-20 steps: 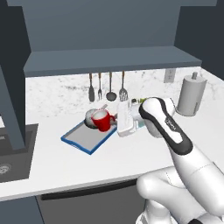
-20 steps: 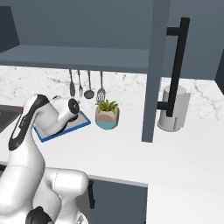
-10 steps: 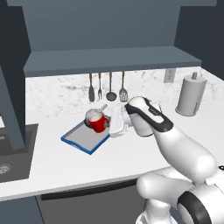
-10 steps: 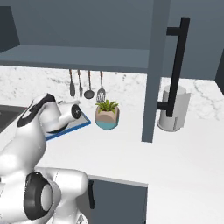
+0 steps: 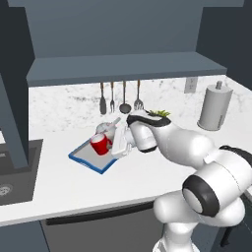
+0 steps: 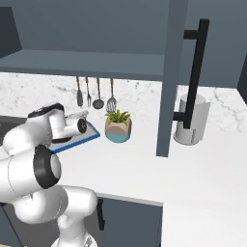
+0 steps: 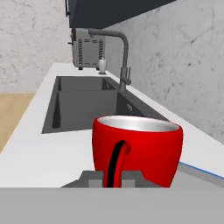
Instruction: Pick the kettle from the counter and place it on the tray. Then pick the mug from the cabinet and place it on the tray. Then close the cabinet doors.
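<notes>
Left base view gives you the tray [image 5: 84, 158] as your landmark: it lies flat on the counter [image 5: 64, 184], to the right of the dark sink [image 5: 15, 170]. Your gripper [image 5: 110, 145] hangs over the tray's right half with the red mug [image 5: 100, 144] at its fingers, the mug upright above the tray's surface; you cannot tell from this angle whether its base touches the tray. The kettle [image 5: 105, 128] sits at the tray's far side, just behind the mug. Above the tray, utensils [image 5: 120, 98] hang on the wall under the cabinet [image 5: 118, 69], and a paper towel roll [image 5: 214, 106] stands well to the tray's right.

Right base view shows you a strip of the tray's blue rim [image 6: 79, 141] past the arm's wrist, with a plant pot [image 6: 118, 129] just to its right on the counter [image 6: 169, 171]. An open cabinet door [image 6: 178, 72] with its black bar handle [image 6: 192, 77] stands further right, in front of the paper towel roll [image 6: 190, 123].

Hand view puts the mug [image 7: 138, 148] right in front of you, its handle [image 7: 117, 162] caught between the fingertips [image 7: 92, 177], so the gripper is closed on the handle. The tray's blue edge [image 7: 199, 170] shows just past the mug, and the sink [image 7: 87, 107] with its faucet [image 7: 118, 52] lies beyond.
</notes>
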Robot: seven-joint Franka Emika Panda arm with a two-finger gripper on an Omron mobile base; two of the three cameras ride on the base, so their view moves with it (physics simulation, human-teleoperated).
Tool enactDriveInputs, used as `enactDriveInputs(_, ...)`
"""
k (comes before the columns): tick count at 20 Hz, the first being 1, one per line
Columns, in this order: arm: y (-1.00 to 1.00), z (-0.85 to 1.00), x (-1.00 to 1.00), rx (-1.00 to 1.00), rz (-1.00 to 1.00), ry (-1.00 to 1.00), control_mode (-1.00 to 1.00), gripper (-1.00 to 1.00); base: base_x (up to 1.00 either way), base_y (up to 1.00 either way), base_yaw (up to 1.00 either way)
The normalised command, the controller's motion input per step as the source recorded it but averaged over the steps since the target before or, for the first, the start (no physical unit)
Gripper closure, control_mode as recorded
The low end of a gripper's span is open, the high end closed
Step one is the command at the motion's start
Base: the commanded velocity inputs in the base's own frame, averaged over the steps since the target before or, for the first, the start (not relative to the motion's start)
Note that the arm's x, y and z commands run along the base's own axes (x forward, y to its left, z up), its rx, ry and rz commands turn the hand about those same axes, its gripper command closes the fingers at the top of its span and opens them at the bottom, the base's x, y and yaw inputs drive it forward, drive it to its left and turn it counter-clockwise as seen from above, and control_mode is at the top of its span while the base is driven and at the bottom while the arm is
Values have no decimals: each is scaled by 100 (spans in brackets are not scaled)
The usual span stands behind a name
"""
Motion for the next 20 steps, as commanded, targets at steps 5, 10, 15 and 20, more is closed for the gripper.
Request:
enactDriveInputs(5,20,-24,50,0,-1,0,-100,100,0,0,0)
enactDriveInputs(10,20,-18,40,0,-1,5,-100,100,0,0,0)
enactDriveInputs(15,13,-19,17,1,0,16,-100,100,0,0,0)
enactDriveInputs(20,0,-25,30,3,0,15,-100,100,0,0,0)
